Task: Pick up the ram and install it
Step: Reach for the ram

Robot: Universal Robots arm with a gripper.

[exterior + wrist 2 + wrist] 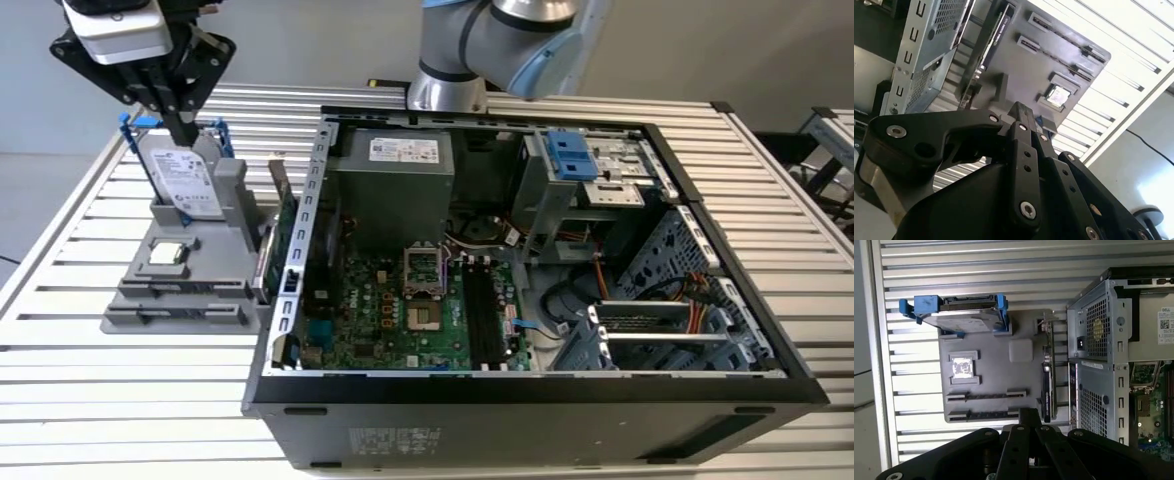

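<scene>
The end effector (180, 128) hangs above the slatted bench (60, 300), its black fingers pointing down and pressed together with nothing between them, as far as I can make out from where they meet. Almost straight beneath it stands the hard drive (184, 175) in its blue frame, propped upright in the grey holder (174, 305).

The ram (282, 215) is not under the end effector. It sits lower and at the front of the holder, at the end away from the hard drive. It stands on its long edge in one of the holder's long slots. Its long axis runs roughly at right angles to the case wall, so the stick shows its thin top edge upwards. In the first wrist view the ram (1046, 390) lies beside the fingertips and away from the case, with the drive further off. The ram is not yet touched, and the motherboard slots inside the case wait unfilled
</scene>
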